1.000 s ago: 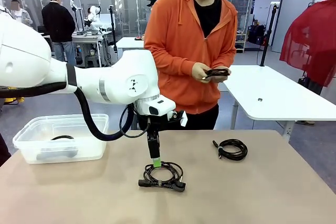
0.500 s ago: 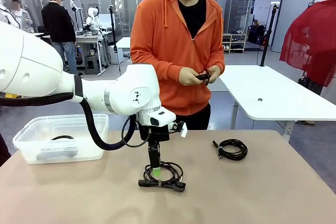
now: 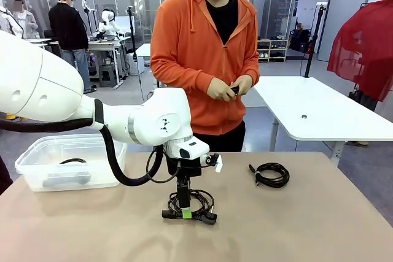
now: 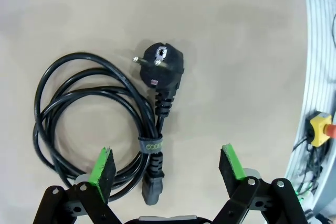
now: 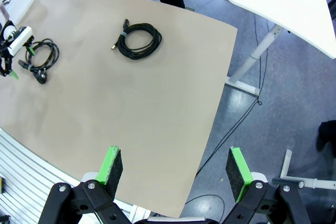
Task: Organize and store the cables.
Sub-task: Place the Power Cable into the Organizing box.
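Observation:
A coiled black power cable (image 3: 195, 205) with a round plug lies mid-table. My left gripper (image 3: 185, 211) is down at it, open; in the left wrist view the coil (image 4: 89, 114) lies ahead, and its strapped part with the end connector (image 4: 152, 184) sits between the spread fingers of my left gripper (image 4: 168, 166). A second coiled cable (image 3: 271, 174) rests to the right. Another cable (image 3: 73, 161) lies in the clear bin (image 3: 37, 154). My right gripper (image 5: 175, 166) hangs open, high over the table's edge, with both coils (image 5: 137, 40) (image 5: 39, 56) far below it.
A person in an orange hoodie stands at the far side, both hands (image 3: 228, 88) on a small black thing. The tan table (image 3: 307, 225) has free room at the front and right. A white table (image 3: 319, 111) stands behind it.
My left gripper has come down from just above the power cable to its level, jaws still open. The person has stepped a little to the left, hands drawn together.

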You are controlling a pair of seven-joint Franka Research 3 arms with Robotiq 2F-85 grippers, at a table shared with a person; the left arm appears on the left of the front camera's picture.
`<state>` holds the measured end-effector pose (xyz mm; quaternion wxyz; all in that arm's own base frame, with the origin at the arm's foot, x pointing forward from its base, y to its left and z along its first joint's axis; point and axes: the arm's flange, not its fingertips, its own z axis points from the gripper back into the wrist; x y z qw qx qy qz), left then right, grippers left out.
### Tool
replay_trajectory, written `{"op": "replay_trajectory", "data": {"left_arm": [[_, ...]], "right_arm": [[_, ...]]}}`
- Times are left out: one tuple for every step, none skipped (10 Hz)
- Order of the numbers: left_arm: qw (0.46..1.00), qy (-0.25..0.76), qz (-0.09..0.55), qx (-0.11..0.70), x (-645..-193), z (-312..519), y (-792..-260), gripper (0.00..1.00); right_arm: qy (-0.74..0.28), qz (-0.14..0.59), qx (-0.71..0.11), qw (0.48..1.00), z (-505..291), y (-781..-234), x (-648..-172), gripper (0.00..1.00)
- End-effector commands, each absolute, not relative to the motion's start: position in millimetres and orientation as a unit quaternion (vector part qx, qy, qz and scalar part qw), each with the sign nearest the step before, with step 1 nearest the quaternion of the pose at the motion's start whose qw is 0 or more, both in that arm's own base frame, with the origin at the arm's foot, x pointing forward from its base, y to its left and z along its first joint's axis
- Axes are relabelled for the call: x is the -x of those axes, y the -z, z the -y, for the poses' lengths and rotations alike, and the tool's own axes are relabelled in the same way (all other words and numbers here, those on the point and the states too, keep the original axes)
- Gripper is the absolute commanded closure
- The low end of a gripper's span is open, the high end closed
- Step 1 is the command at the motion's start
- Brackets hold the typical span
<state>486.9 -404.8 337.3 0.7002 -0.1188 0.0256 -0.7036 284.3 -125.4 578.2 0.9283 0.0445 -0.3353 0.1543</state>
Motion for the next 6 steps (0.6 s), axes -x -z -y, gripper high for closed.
{"op": "replay_trajectory", "data": {"left_arm": [[0.687,0.716,-0.030,0.119,-484,402,-326,0.00],[0.691,0.714,-0.041,0.103,-483,402,-318,0.00],[0.692,0.714,-0.043,0.103,-481,403,-315,0.00],[0.690,0.715,-0.038,0.106,-479,404,-312,0.00],[0.691,0.715,-0.034,0.098,-479,404,-308,0.00],[0.683,0.723,-0.027,0.104,-479,404,-305,0.00]], "right_arm": [[-0.154,0.335,-0.047,0.928,125,-574,-283,0.00],[-0.154,0.335,-0.047,0.928,125,-574,-283,0.00],[-0.154,0.335,-0.047,0.928,125,-574,-283,0.00],[-0.154,0.335,-0.047,0.928,125,-574,-283,0.00],[-0.154,0.335,-0.047,0.928,125,-574,-283,0.00],[-0.154,0.335,-0.047,0.928,125,-574,-283,0.00]]}}
